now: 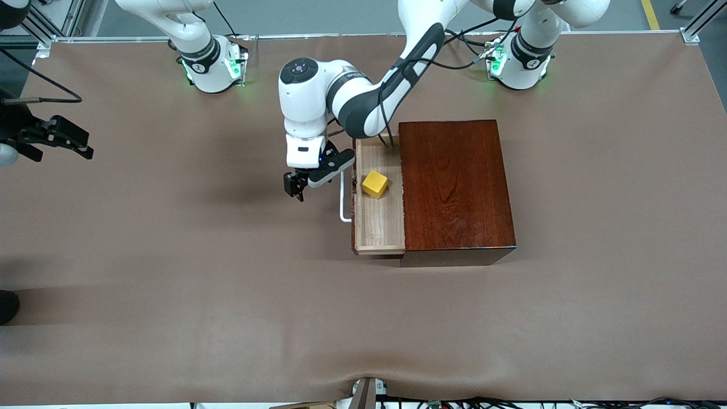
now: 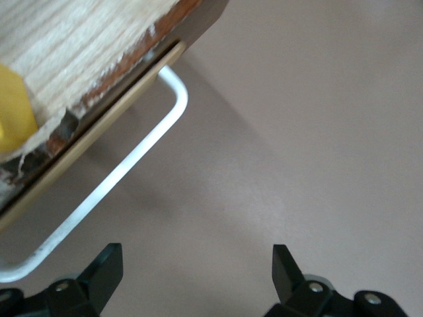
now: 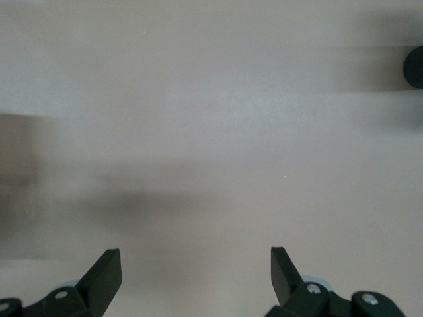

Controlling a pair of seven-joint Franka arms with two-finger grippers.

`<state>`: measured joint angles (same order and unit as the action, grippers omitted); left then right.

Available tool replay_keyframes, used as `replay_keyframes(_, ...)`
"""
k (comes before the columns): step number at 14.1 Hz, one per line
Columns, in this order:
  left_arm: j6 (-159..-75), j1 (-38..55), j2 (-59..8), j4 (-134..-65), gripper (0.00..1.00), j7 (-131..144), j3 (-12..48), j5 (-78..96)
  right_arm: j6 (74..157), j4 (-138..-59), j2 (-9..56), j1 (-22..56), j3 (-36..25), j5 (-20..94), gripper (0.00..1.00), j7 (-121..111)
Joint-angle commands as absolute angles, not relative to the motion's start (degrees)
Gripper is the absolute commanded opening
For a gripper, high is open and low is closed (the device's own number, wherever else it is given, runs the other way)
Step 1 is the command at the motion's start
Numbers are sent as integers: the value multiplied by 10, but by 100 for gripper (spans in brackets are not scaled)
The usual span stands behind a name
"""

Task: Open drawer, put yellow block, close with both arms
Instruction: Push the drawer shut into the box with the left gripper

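Note:
The drawer [image 1: 379, 221] is pulled out of the reddish-brown box [image 1: 454, 182] toward the right arm's end of the table. The yellow block [image 1: 375, 184] lies in its pale tray. The white handle [image 1: 343, 199] stands on the drawer's front. My left gripper [image 1: 295, 190] is open and empty, over the table just in front of the handle. The left wrist view shows the handle [image 2: 132, 165], the tray [image 2: 79, 39], a bit of the block [image 2: 13, 109] and my gripper [image 2: 196, 254]. My right gripper [image 1: 84, 145] is open and empty, waiting at the right arm's end of the table [image 3: 196, 257].
The brown table cover [image 1: 227, 284] spreads wide around the box. A dark round object [image 1: 7, 307] sits at the table's edge at the right arm's end, and shows in the right wrist view [image 3: 415, 66]. Cables run along the edge nearest the front camera.

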<state>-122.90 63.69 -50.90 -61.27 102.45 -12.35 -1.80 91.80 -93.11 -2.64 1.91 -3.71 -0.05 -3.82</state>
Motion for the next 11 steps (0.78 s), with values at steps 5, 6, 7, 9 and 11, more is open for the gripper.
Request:
replay_keyframes(5, -1207, 642, -532, -600, 100, 1056, -140, -25, 864, -938, -50, -14, -32, 13, 100, -17)
replay_keyframes(6, -1198, 641, -531, -600, 100, 1053, -141, -27, 835, -939, -51, -13, -32, 14, 100, -9)
replay_keyframes(7, -1192, 641, -531, -600, 100, 1053, -143, -31, 831, -936, -47, -13, -31, 18, 100, -5)
replay_keyframes(9, -1180, 637, -529, -600, 100, 1051, -143, -34, 835, -927, -44, -15, -32, 20, 100, -5)
replay_keyframes(11, -1157, 629, -526, -600, 100, 1042, -143, -35, 850, -919, -43, -12, -32, 19, 100, -5)
